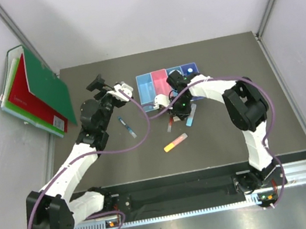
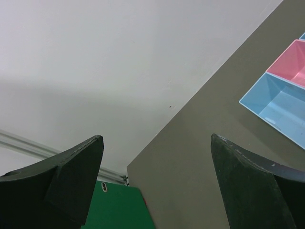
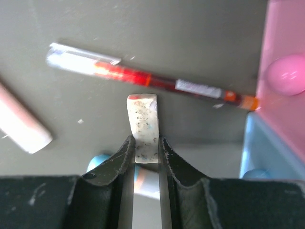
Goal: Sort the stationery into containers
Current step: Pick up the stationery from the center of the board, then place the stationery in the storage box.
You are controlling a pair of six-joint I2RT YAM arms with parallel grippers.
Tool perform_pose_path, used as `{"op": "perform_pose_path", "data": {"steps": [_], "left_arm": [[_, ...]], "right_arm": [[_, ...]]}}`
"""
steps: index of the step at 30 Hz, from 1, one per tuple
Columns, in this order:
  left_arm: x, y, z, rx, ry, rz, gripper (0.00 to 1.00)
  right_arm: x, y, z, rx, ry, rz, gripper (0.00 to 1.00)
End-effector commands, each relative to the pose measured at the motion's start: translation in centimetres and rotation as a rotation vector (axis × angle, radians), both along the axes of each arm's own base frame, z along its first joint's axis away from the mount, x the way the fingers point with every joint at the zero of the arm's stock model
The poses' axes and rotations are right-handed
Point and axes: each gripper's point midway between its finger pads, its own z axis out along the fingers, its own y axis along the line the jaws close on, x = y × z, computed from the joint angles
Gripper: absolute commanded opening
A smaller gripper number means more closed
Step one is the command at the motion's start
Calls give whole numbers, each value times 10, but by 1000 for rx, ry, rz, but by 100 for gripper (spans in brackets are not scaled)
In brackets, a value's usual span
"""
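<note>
The four joined bins [image 1: 154, 88] stand at the table's middle back; a round white tin [image 1: 191, 70] lies in the rightmost one. My right gripper [image 1: 171, 109] is just in front of the bins, low over the table. In the right wrist view it [image 3: 144, 139] is shut on the beige eraser [image 3: 142, 117]. The red-black pen [image 3: 152, 81] lies beyond it, one end at the pink bin [image 3: 286, 43]. My left gripper [image 1: 122, 90] is raised left of the bins, open and empty [image 2: 157, 138]. The blue pen [image 1: 127, 127], the light-blue stick [image 1: 191, 115] and the yellow-pink stick [image 1: 175, 142] lie on the table.
Green and red folders [image 1: 36, 93] lean at the back left; the green one shows in the left wrist view [image 2: 116, 210]. The light-blue bin [image 2: 281, 112] and the pink bin [image 2: 291, 64] show there too. White walls close in the table on three sides.
</note>
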Motion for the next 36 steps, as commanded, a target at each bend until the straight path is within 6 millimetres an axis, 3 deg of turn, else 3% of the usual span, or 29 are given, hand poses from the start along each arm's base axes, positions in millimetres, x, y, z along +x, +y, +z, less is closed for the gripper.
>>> {"op": "perform_pose_path", "data": {"steps": [1,4,11,15,24,30,34,36], "left_arm": [[-1,1,14,-23,-45,-1,99],[-3,1,13,-27,-47,-7,99],[2,-2,14,-38,-60,-9,99],[6,-2,14,-43,-66,-8,99],[13,-6,16,-49,-75,-10,99],[14,-12,16,-40,-75,-37,99],[16,-12,14,-45,-70,-36,99],[16,-12,13,-46,-68,-36,99]], "right_arm": [[-5,9,52,65,-44,8,6],[-1,12,84,103,-93,3,5],[9,14,131,140,-171,-18,4],[26,12,153,163,-249,-54,4],[94,-11,141,119,-390,-224,2],[123,-11,127,124,-424,-264,2],[137,-13,102,107,-405,-278,2],[145,-14,100,116,-411,-293,2]]}}
